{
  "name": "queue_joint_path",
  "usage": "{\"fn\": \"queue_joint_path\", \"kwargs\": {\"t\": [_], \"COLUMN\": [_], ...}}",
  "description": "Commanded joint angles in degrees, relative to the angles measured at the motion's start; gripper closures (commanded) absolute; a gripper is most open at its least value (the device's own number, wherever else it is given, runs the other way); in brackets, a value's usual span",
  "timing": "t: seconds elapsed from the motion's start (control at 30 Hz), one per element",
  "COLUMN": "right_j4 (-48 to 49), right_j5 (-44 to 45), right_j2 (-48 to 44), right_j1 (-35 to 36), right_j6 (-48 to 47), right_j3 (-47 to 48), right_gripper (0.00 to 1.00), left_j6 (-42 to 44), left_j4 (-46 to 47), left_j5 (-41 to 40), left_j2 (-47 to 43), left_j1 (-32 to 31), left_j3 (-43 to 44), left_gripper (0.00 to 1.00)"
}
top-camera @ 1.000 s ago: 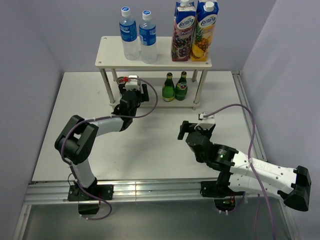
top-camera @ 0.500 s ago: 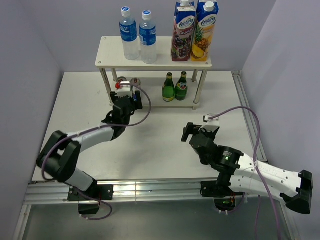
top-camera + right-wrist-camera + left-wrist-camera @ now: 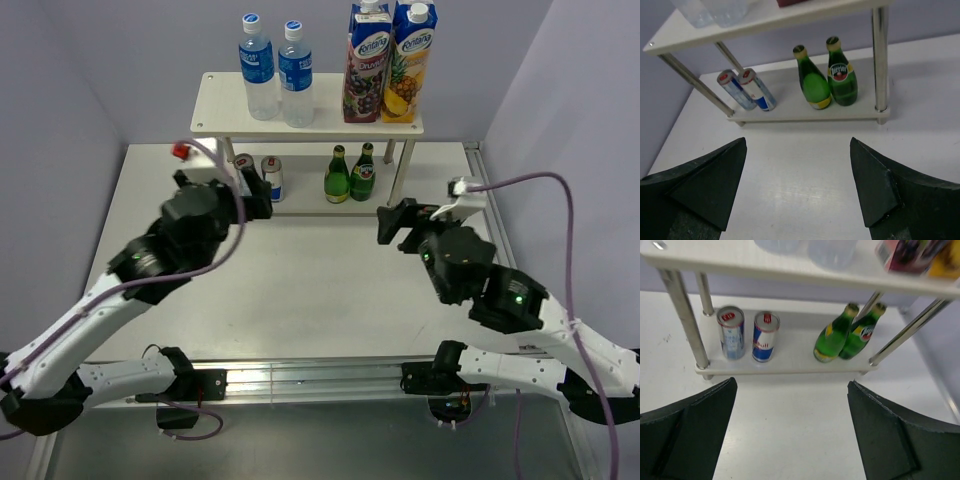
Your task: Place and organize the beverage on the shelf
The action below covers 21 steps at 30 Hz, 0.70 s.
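Observation:
The shelf (image 3: 320, 112) stands at the back of the table. Its top board holds two water bottles (image 3: 258, 80) and two juice cartons (image 3: 367, 65). Its lower board (image 3: 790, 357) holds two cans (image 3: 765, 336) on the left and two green bottles (image 3: 832, 335) on the right. All of them stand upright. My left gripper (image 3: 255, 200) is open and empty, just in front of the cans (image 3: 271, 178). In its wrist view the gripper (image 3: 791, 390) hangs above bare table. My right gripper (image 3: 396, 222) is open and empty, in front of the green bottles (image 3: 812, 80). In its wrist view the gripper (image 3: 797, 142) also hangs over bare table.
Purple-grey walls close in the table at the back and on both sides. The shelf's thin metal legs (image 3: 685, 320) stand at its corners. A metal rail (image 3: 300, 375) runs along the near edge by the arm bases. Cables loop above both arms.
My left gripper has drawn back from the lower board, and both cans now show there side by side. My right gripper has moved up towards the shelf's right end.

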Motion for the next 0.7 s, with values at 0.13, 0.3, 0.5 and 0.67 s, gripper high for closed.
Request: {"fn": "queue_joint_path", "kwargs": {"t": [0.13, 0.3, 0.5, 0.67], "right_j4": [-7.0, -8.3, -8.5, -8.2], "right_j5": [2.3, 1.7, 0.8, 0.9], "right_j2": [-1.0, -1.0, -0.3, 0.4], "right_j1": [-0.2, -0.2, -0.1, -0.2], "right_j6": [-10.3, -10.4, -10.1, -9.9], "right_j3": [14.7, 17.5, 18.4, 18.3], "right_gripper": [0.09, 0.09, 0.08, 0.08], "left_j6": [1.7, 4.2, 4.6, 4.8], "left_j4": [-14.1, -7.5, -6.3, -6.4], "left_j5": [1.1, 3.9, 4.8, 3.9], "left_j2": [-6.7, -12.1, -13.8, -13.6], "left_j1": [0.3, 0.3, 0.3, 0.2], "left_j3": [9.7, 4.3, 1.9, 1.4], "left_gripper": [0.01, 0.01, 0.01, 0.01]}}
